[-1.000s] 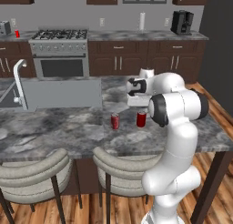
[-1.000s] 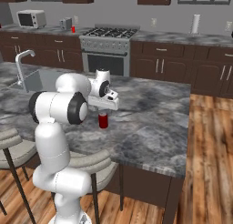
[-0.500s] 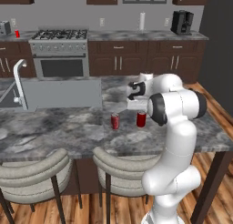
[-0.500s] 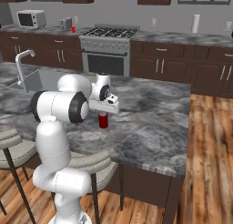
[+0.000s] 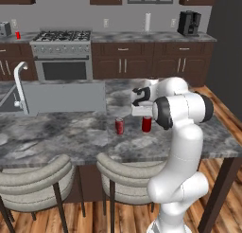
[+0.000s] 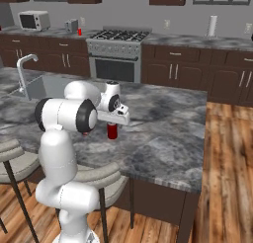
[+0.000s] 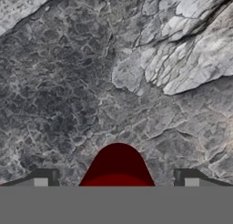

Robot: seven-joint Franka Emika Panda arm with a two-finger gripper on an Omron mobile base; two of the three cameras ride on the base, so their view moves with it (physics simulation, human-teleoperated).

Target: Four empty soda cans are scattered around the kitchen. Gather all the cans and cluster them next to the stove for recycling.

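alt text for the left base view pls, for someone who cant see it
A white robot arm reaches over a grey marble kitchen island, its open two-finger gripper just above a small red soda can; a second red can stands to its left. Behind are a stainless steel gas stove and dark wood cabinets.

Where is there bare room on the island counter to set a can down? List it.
Free: the marble right of the two soda cans, toward the island's far corner; also between the sink and the stools' edge. Crowded: around the cans, under the end effector.
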